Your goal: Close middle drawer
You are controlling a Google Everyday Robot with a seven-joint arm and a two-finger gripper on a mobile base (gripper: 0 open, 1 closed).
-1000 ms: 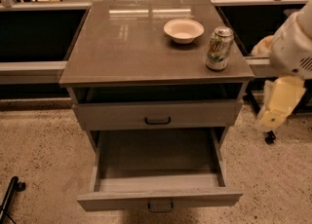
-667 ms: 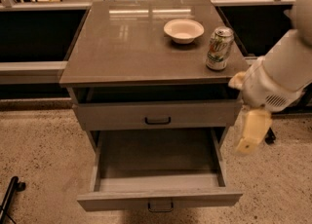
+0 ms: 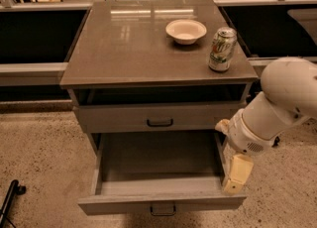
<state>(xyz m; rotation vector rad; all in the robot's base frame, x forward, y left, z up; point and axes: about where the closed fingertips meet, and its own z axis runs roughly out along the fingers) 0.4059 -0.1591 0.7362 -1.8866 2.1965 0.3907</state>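
The grey cabinet stands in the middle of the view. The middle drawer is pulled far out, empty, with its flat grey front and small dark bar handle facing me at the bottom. The upper drawer above it sits nearly flush, with a dark gap under the countertop. The lowest drawer is hidden beneath the open one. My gripper, cream-coloured at the end of the white arm, hangs by the open drawer's right front corner, just above its front edge.
A white bowl and a green drink can stand on the cabinet top, the can near the right front corner. A dark pole with a wheel lies on the speckled floor at lower left. Low dark shelves run behind.
My arm has swung left and down, bringing the gripper from beside the cabinet's right side to the open drawer's right front corner. The drawer has not moved.
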